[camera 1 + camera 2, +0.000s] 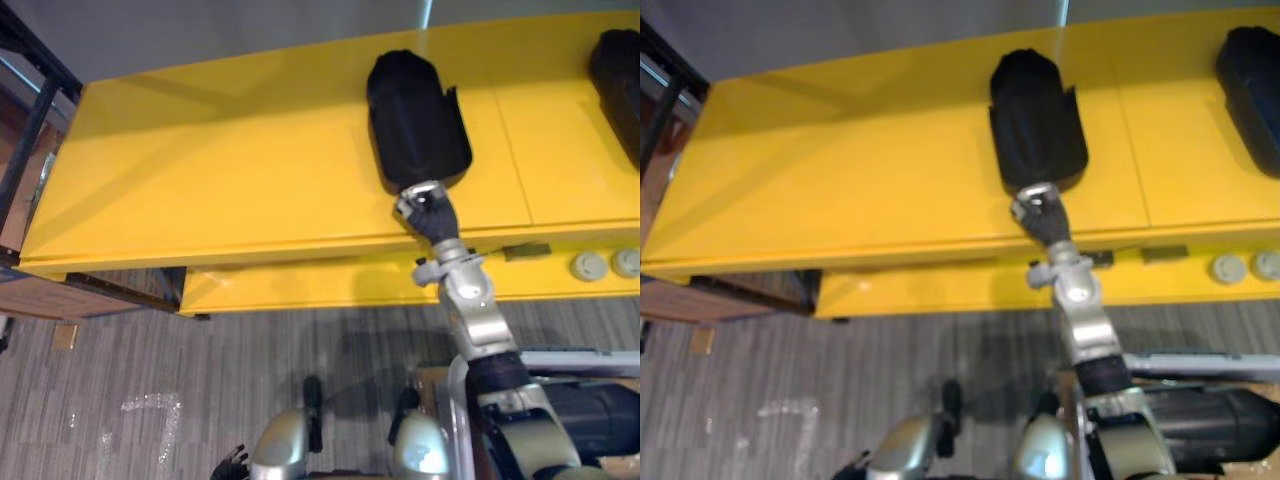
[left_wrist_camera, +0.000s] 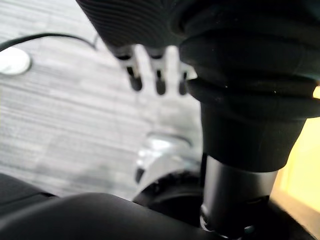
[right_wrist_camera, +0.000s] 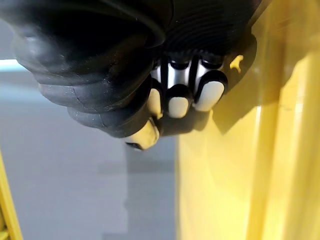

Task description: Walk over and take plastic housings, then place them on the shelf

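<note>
At the far left a dark metal rack [image 1: 28, 120] stands beside the end of the long yellow shelf [image 1: 220, 170], with grey carpet floor [image 1: 150, 350] in front of it. The left hand [image 2: 159, 80] hangs low over that floor, away from the shelf, its fingers straight and loose and holding nothing; a small white disc [image 2: 12, 60] lies on the carpet past them. Below the shelf's front edge runs a lower yellow ledge [image 1: 300, 285]. Right of the middle, a black plastic housing [image 1: 415, 120] lies flat on the shelf top, its length pointing from the front edge toward the back wall. The right hand [image 1: 425, 208] reaches up over the front edge and meets the housing's near end, fingers [image 3: 176, 105] curled in with the thumb close against them, closed on nothing. Further right, at the edge of the head views, a second black housing [image 1: 620, 75] lies on the same shelf top, well apart from the first. Two round grey knobs [image 1: 590, 266] sit side by side on the lower ledge below it.
</note>
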Controlling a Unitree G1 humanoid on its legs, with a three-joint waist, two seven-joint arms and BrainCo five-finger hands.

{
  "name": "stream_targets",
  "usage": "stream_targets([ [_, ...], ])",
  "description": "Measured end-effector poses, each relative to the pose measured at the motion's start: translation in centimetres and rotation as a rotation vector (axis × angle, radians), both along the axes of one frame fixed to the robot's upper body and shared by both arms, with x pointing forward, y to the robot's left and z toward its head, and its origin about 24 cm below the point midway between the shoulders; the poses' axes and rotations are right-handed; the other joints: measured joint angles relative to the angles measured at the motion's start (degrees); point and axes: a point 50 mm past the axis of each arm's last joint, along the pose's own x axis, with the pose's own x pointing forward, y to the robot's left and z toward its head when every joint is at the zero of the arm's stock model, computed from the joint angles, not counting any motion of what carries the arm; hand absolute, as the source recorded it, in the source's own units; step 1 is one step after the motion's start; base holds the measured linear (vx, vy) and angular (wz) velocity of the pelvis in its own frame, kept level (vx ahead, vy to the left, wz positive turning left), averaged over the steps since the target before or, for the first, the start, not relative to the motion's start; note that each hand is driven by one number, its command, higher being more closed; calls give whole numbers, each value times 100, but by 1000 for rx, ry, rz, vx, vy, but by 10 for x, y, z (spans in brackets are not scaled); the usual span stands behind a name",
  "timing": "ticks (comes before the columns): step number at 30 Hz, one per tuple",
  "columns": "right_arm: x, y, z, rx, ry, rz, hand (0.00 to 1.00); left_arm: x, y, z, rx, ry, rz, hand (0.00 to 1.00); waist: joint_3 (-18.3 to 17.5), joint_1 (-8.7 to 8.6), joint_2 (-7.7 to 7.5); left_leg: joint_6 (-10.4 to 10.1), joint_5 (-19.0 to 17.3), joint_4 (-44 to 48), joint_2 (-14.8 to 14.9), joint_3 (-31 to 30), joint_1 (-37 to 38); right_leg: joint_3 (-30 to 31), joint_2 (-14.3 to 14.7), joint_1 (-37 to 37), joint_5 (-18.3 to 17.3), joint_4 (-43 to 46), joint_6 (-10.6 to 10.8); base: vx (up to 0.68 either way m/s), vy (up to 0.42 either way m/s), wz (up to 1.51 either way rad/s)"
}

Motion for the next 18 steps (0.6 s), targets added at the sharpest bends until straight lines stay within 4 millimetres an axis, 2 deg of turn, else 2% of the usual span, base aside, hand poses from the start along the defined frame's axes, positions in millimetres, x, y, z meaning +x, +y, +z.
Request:
stream_targets([
  [4, 1, 1, 2, -17, -9, -11, 100, 0, 0, 0, 4, 3, 1, 0, -25, 1, 60, 1, 9, -20, -8, -6, -4, -7, -7, -5, 0, -7, 1, 0, 0, 0],
  [18, 10, 1, 4, -21, -7, -53, 100, 0, 0, 0, 5, 2, -2, 0, -27, 8, 63, -7, 24, -24, -8, -6, -2, -5, -6, -5, 6, -5, 8, 0, 0, 0],
])
